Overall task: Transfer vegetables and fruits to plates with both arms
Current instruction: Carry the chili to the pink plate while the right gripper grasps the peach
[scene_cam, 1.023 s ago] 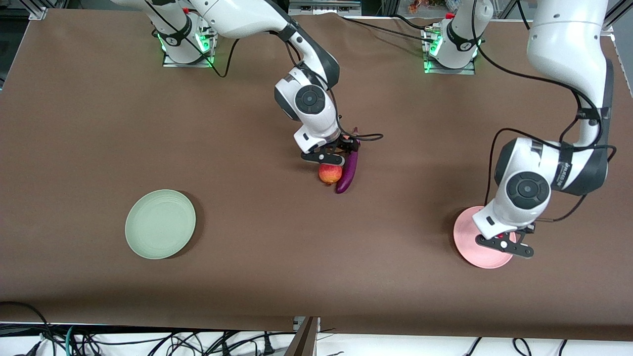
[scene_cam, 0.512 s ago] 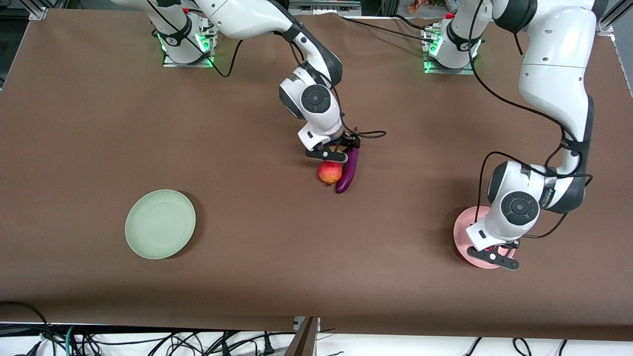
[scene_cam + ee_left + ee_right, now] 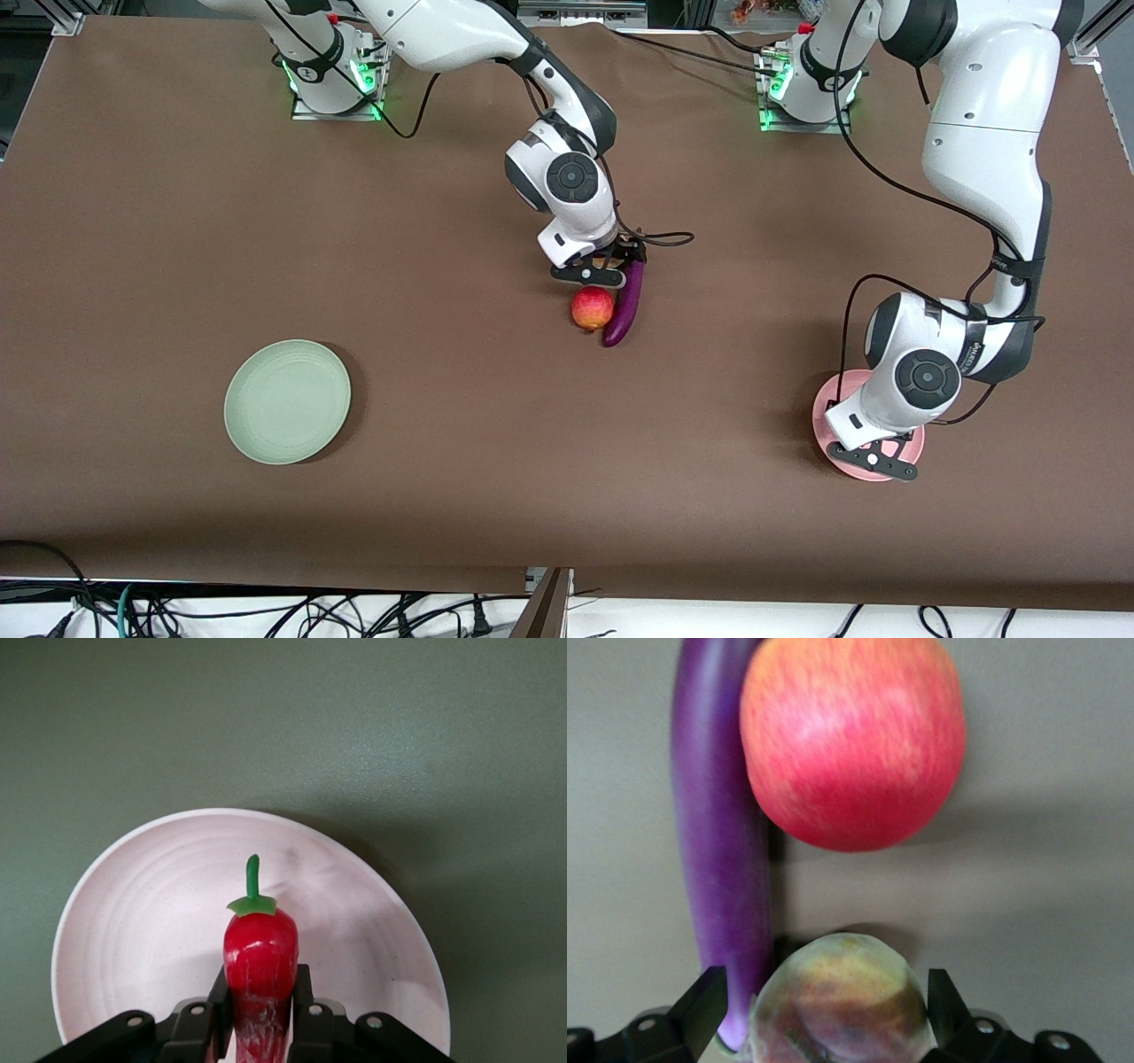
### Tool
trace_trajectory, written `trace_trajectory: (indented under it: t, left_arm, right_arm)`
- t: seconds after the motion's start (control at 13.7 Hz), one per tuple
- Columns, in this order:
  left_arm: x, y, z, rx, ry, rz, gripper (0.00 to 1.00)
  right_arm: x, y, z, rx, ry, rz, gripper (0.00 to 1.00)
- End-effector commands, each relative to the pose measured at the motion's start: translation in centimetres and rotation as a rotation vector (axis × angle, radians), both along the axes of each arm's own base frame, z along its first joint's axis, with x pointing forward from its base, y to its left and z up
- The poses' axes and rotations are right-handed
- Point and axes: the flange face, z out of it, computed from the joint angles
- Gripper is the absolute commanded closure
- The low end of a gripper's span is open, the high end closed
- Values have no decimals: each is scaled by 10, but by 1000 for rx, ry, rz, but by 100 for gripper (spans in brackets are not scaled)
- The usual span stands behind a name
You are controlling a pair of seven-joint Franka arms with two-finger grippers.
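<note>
Right gripper (image 3: 595, 268) is low at the middle of the table with its fingers spread around the peach (image 3: 840, 997), which lies touching the eggplant (image 3: 623, 304) and close to the red-yellow fruit (image 3: 592, 307), so I judge it is placed to grasp this fruit for the empty green plate (image 3: 287, 401). Left gripper (image 3: 875, 460) hangs over the pink plate (image 3: 133, 904) and pinches the chili pepper (image 3: 260, 952) with the stem pointing outward, probably in order to lay it there.

We saw the right gripper (image 3: 599, 270) at frame centre, low over the table just above the round red-yellow fruit (image 3: 593, 308) and the eggplant (image 3: 623, 307), which touched. Left gripper (image 3: 873, 460) hung over the pink plate (image 3: 828, 417), lower right. Green plate (image 3: 287, 401) lay lower left.
</note>
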Motion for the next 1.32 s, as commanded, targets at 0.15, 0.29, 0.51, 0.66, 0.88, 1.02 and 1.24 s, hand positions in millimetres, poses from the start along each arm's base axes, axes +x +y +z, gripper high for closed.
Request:
trace_trajectory:
  t: [0.15,0.29,0.51,0.66,0.88,1.02,1.24]
  left_arm:
    - [9,-4,17,-12,-25,1,0]
    - [10,-15,38,-13,-43,-13,0]
    - [4,-36,79,-23,-17,-22,0]
    - [-4,-54,99,-41,16,-14,0]
    - [-15,-69,119,-107,59,32,0]
    - [-22,-79,130,-131,87,41,0]
    - [-42,-121,140,-158,156,52,0]
  right_arm:
    - [-6,4,-6,-9,-1,27,52]
    - [1,1,1,-9,0,30,80]
    - [23,-21,31,-35,38,3,82]
    - [50,-54,74,-47,74,49,82]
    - [107,-149,126,-66,153,109,82]
    - [149,-233,127,-65,203,173,82]
    - [210,-385,116,-80,170,294,82]
